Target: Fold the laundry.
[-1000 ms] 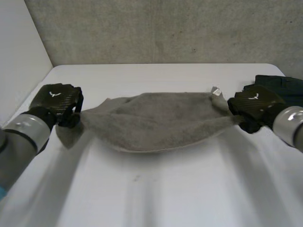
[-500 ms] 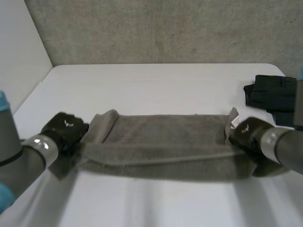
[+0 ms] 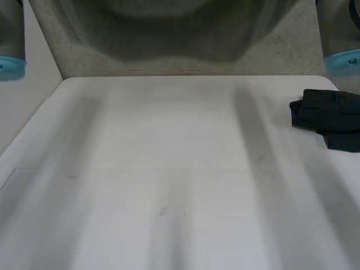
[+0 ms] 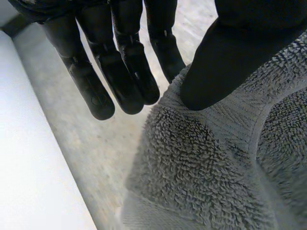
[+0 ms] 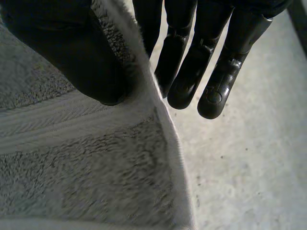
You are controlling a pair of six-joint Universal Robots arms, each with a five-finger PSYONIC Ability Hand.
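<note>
Towel [image 4: 206, 167] now aloft — in both hands [image 4: 124, 62] [image 5: 192, 72]

soft flat light on the white worktop [image 3: 169, 146], kinda dim overall, grey towel [image 3: 163, 34] up high looks murky, slight sheen on the left robot hand [image 4: 93, 98], dark garment [image 3: 329, 115] near black

A white table [image 3: 169, 169] with a smooth, matt top fills the foreground, running back to a rough grey concrete wall [image 3: 292, 56]. At the left a plain white wall [image 3: 34, 73] meets the concrete at a corner behind the table. The light is soft and even.
</note>
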